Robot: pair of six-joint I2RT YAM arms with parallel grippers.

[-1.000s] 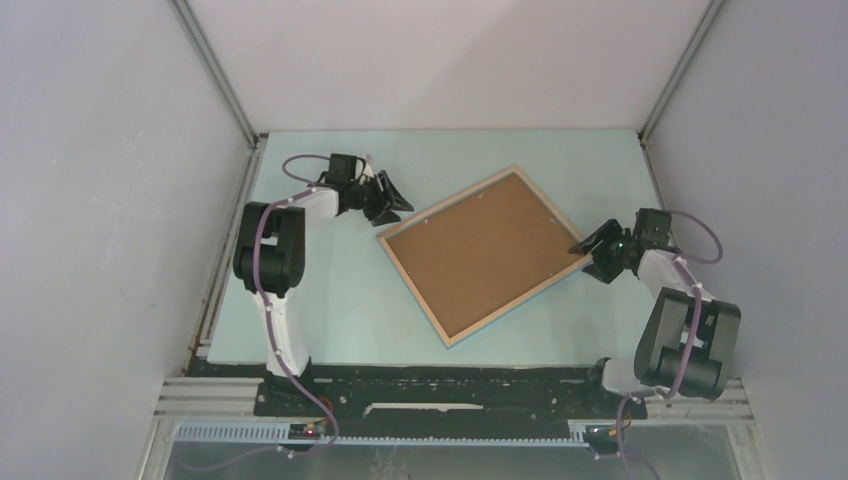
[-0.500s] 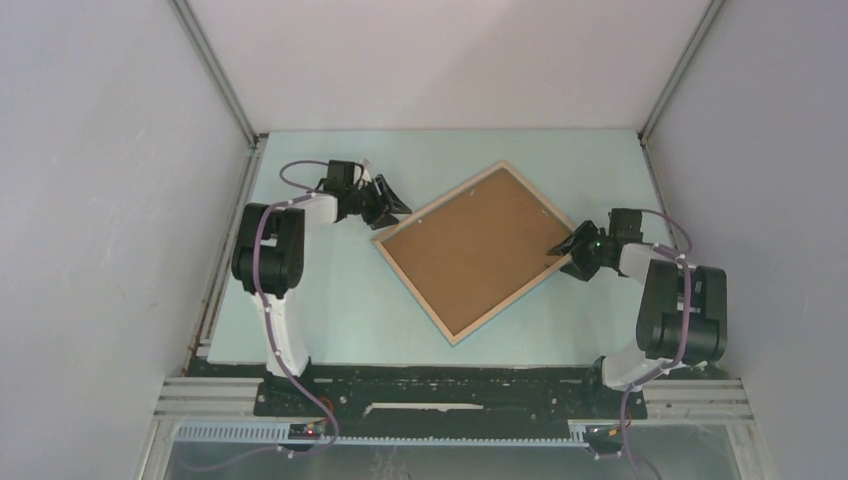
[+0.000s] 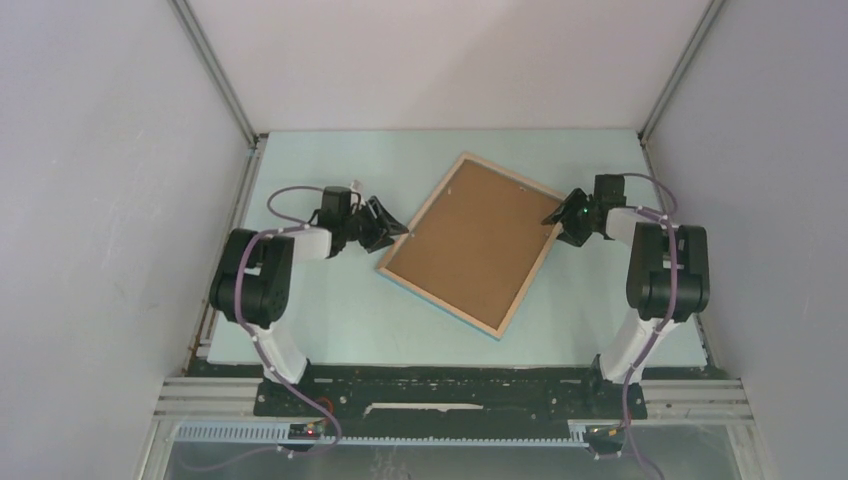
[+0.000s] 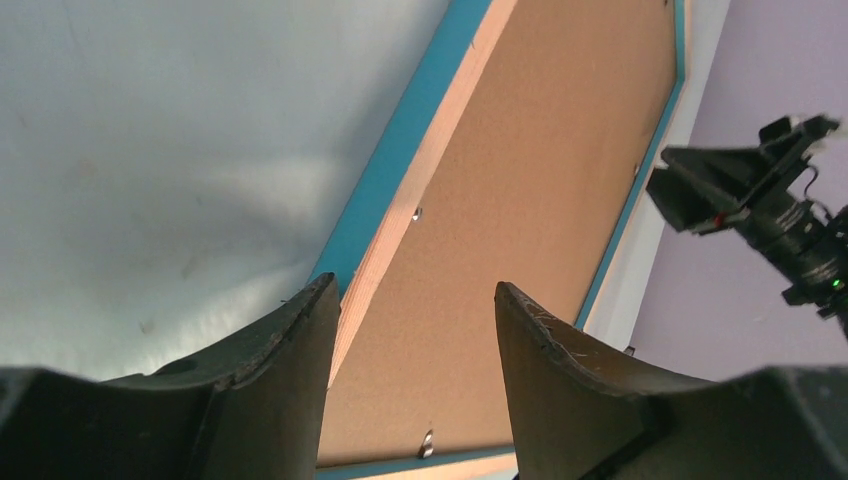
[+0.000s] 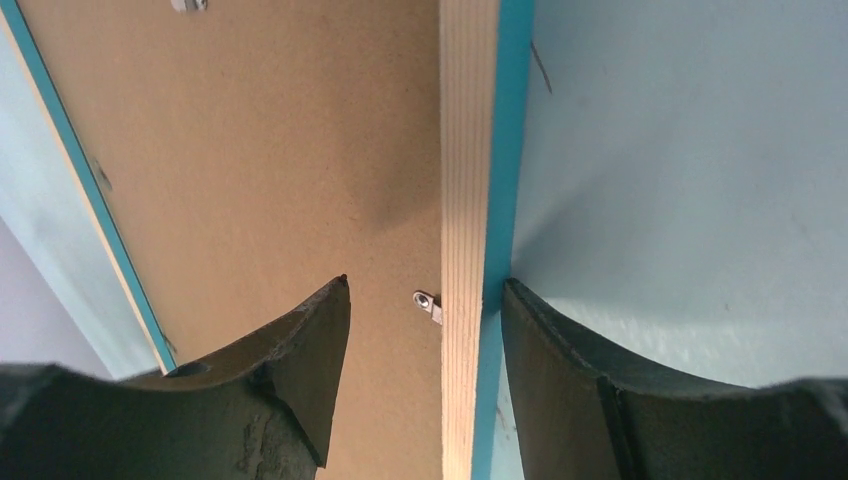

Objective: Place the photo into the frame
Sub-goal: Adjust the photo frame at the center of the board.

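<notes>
The frame (image 3: pixel 440 301) lies face down in the middle of the top view on the pale table (image 3: pixel 330 310). It is turned at a slant, so one corner points to the upper middle of the picture and another to the lower right. Its light wood back and its brown backing board (image 3: pixel 472 245) face up, and a thin blue edge shows along the lower left side. At the left, the left gripper (image 3: pixel 395 228) sits low just beside the frame's left corner. In its wrist view its jaws are spread, one finger over the table by the blue edge (image 4: pixel 400 170) and the other over the board (image 4: pixel 540 200), closed on nothing. A small metal tab (image 4: pixel 417 212) shows on the rim ahead of it. At the upper right, the right gripper (image 3: pixel 556 225) is at the frame's right side near the top corner. Its jaws are also parted and straddle the wood rim (image 5: pixel 465 200), with one finger over the board and the other right beside the blue edge. Whether that finger touches the edge cannot be told.
</notes>
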